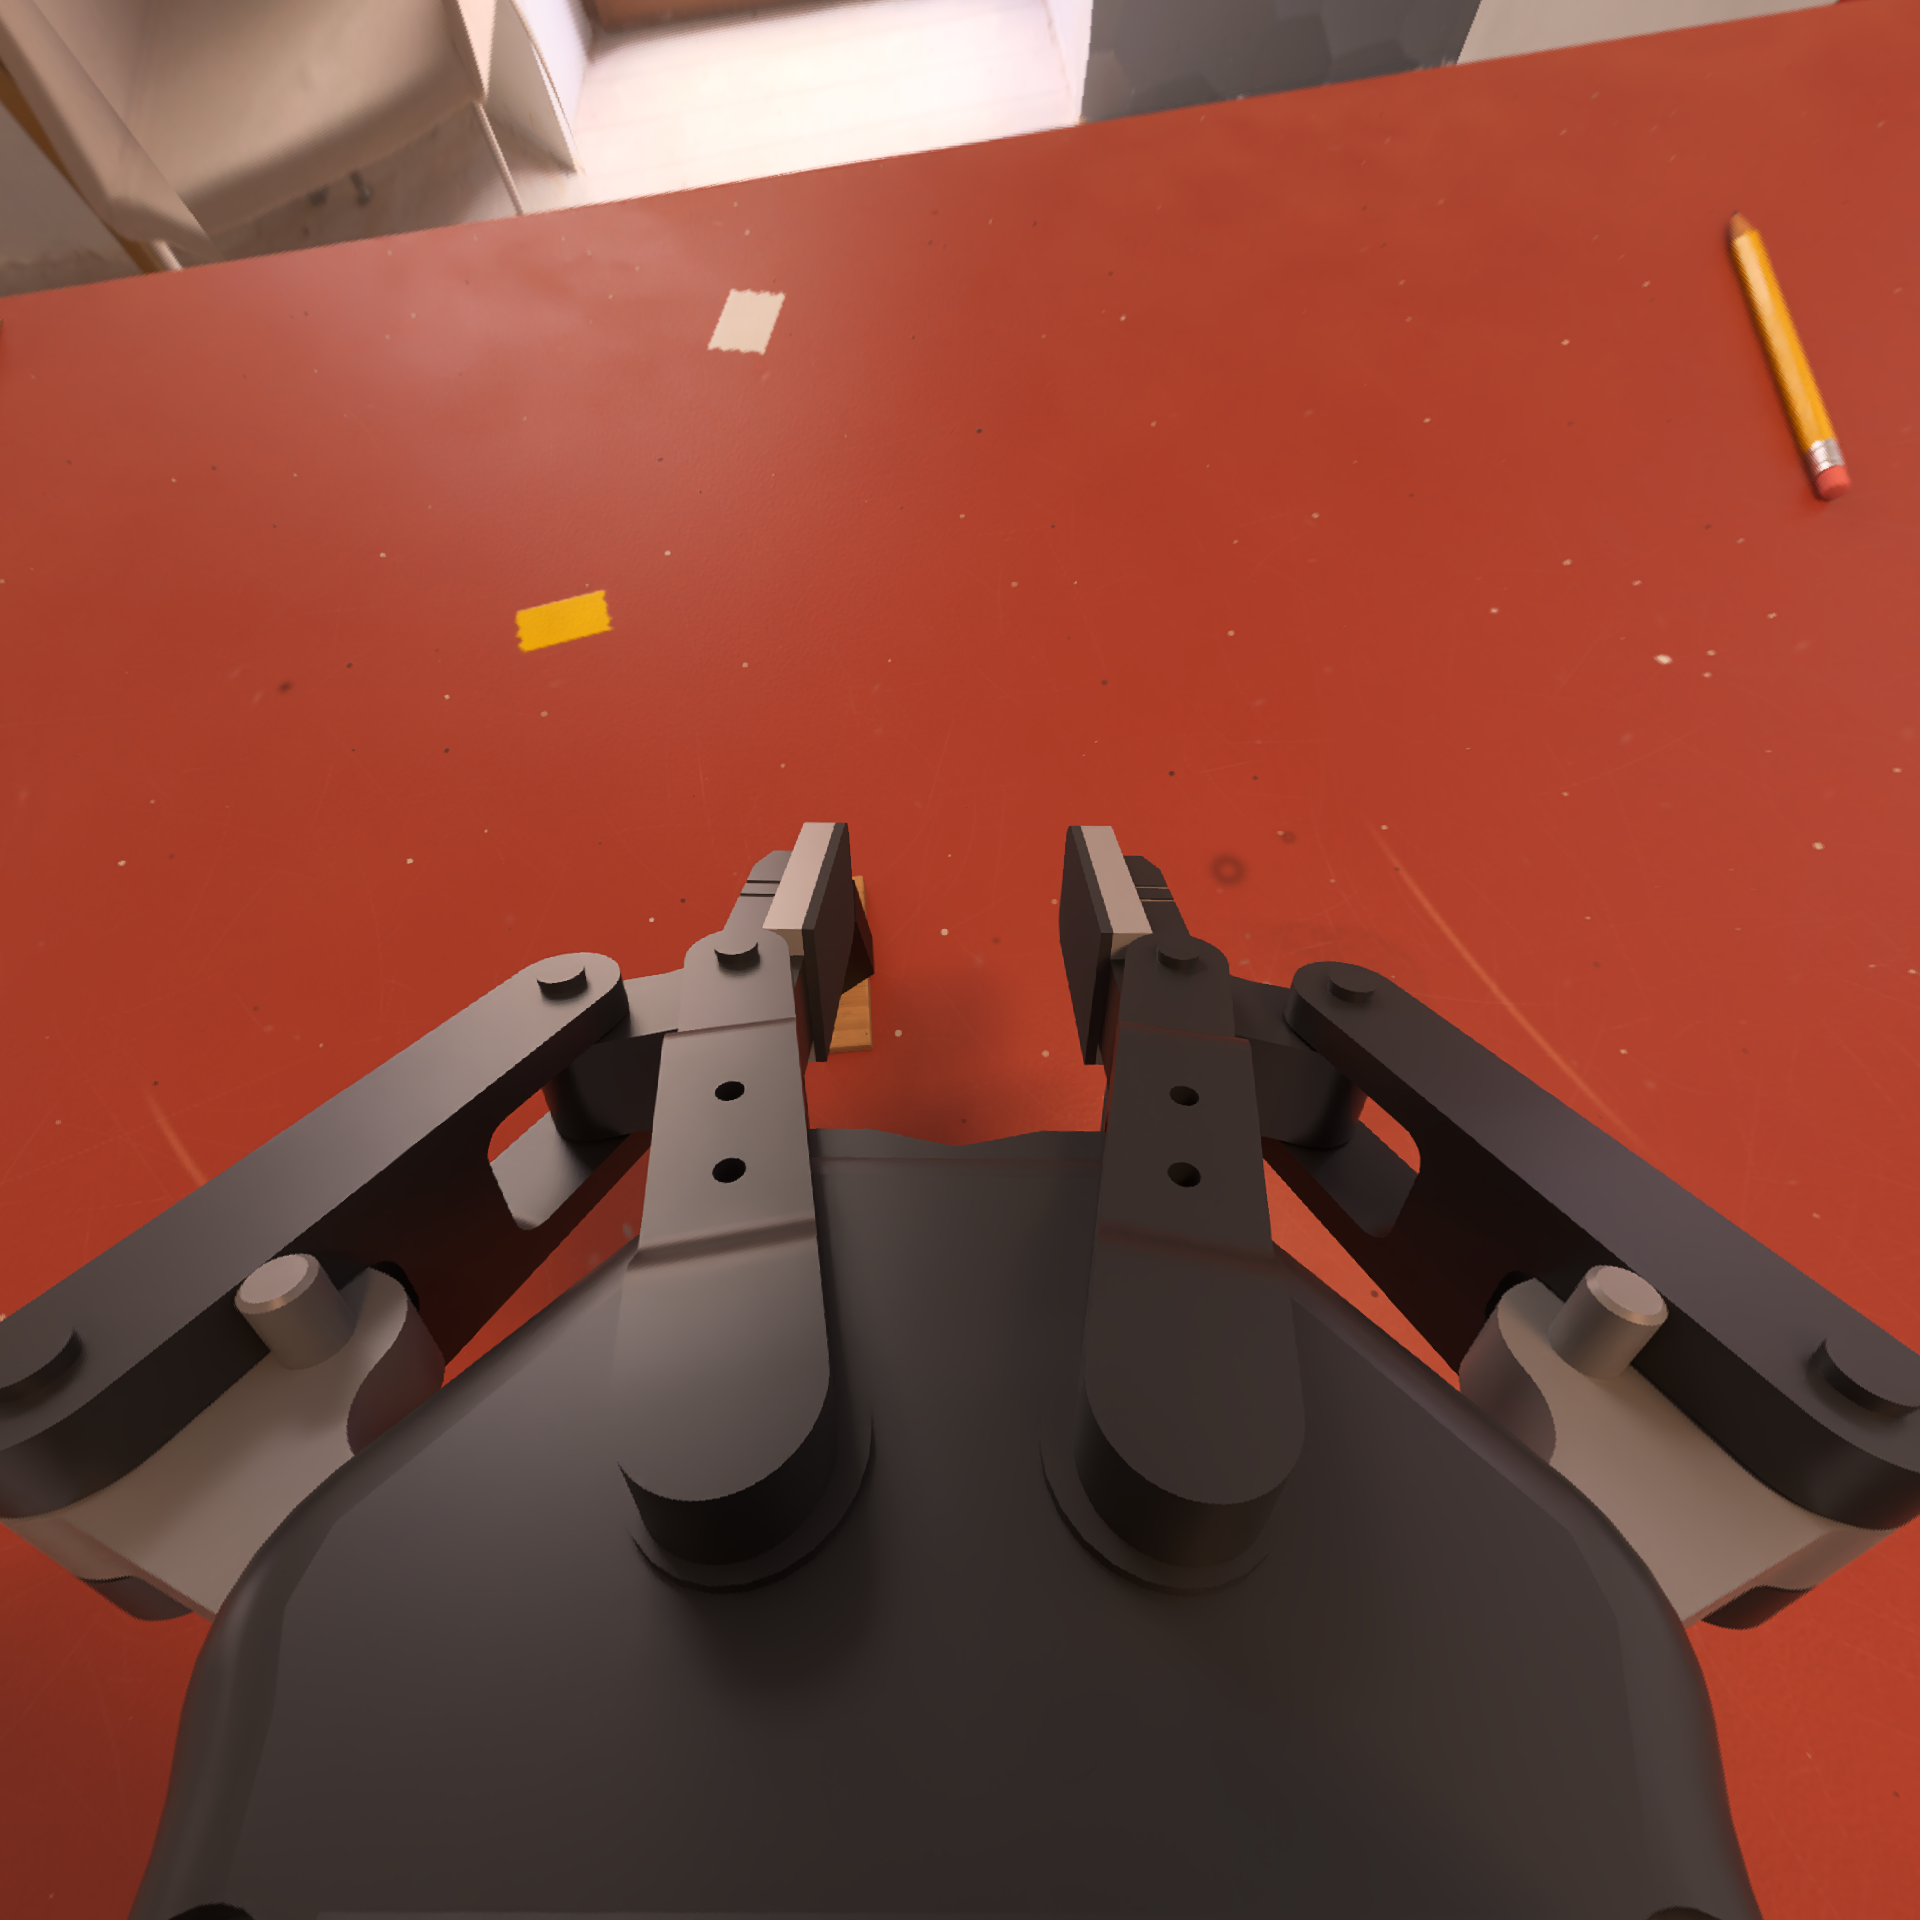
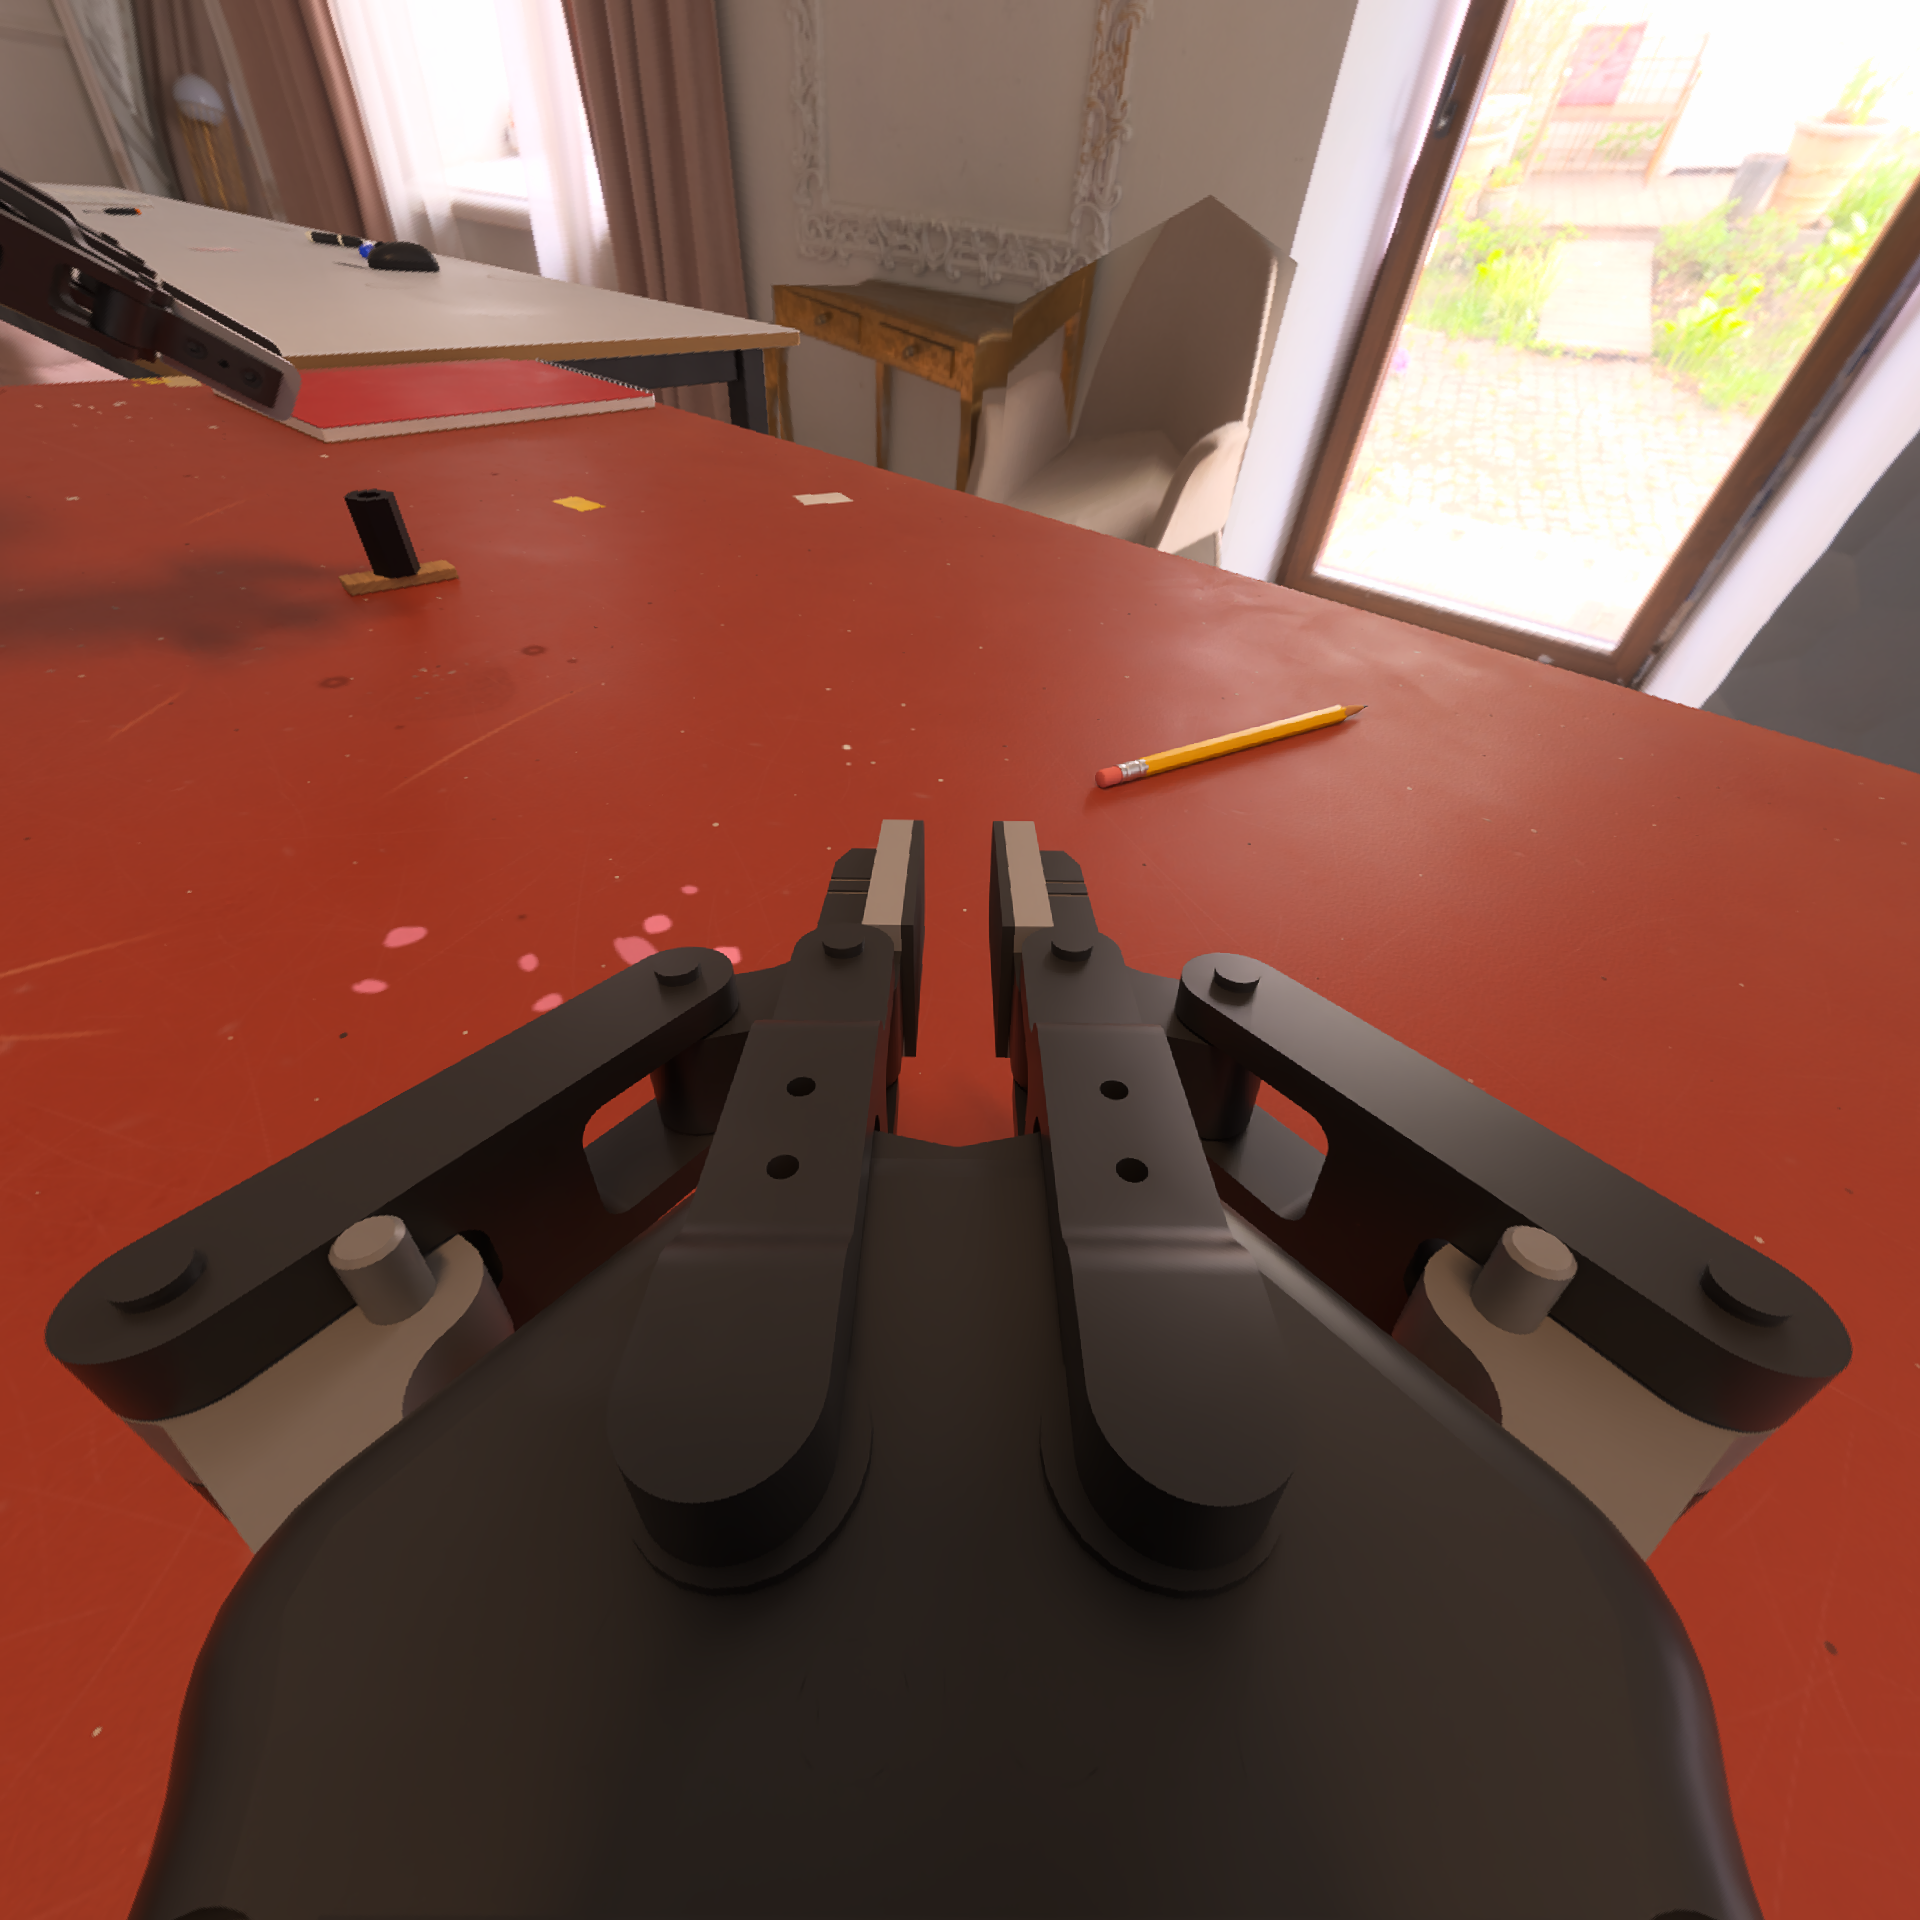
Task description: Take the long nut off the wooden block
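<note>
In the right wrist view a black long nut (image 2: 379, 532) stands upright on a small flat wooden block (image 2: 400, 578) at the far left of the red table (image 2: 1143, 582). My left gripper (image 2: 260, 379) hovers above and to the left of it there. In the left wrist view my left gripper (image 1: 956, 862) is open and empty. The wooden block (image 1: 854, 1023) and a dark sliver of the nut (image 1: 862, 940) peek out just behind its left finger (image 1: 816, 914); the rest is hidden. My right gripper (image 2: 956, 842) is empty, its pads a narrow gap apart, far from the block.
A yellow pencil (image 2: 1226, 744) lies on the table to the right, also in the left wrist view (image 1: 1787, 358). Yellow tape (image 1: 562, 620) and white tape (image 1: 746, 321) mark the table. A red notebook (image 2: 468, 400) lies at the far edge. Chairs and another table stand beyond.
</note>
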Controlling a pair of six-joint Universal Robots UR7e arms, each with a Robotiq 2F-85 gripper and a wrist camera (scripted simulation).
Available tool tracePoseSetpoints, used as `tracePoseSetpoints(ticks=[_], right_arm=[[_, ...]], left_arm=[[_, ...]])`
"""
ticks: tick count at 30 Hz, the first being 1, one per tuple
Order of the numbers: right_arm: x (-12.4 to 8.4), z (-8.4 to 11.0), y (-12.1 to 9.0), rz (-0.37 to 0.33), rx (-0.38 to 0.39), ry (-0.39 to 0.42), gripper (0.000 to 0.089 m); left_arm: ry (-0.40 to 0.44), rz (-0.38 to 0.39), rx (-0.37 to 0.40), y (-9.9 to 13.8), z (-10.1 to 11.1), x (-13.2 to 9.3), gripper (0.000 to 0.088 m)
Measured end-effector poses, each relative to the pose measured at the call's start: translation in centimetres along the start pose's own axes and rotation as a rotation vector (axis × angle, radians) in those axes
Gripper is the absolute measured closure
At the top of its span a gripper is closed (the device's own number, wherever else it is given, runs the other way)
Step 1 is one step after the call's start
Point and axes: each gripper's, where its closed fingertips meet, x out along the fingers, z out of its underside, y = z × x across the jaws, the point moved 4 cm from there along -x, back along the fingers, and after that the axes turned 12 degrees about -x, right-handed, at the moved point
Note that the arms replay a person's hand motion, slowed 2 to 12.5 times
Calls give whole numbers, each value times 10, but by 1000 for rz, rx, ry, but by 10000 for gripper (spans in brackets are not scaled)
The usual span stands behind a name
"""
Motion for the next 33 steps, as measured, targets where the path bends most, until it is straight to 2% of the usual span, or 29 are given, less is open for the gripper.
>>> tracePoseSetpoints(ticks=[6, 19, 25, 33], right_arm=[[0, 0, -1, -4, -7, 1, 782], [1, 0, -2, -15, -13, -1, 789], [1, 0, -3, -19, -14, 2, 792], [0, 0, -3, -26, -14, 4, 796]], left_arm=[[-47, -29, 2, -6, 1, 15, 477], [-191, -151, 16, -21, 9, 38, 413], [-221, -185, 25, -25, 9, 44, 423], [-251, -243, 48, -31, 10, 51, 502]])
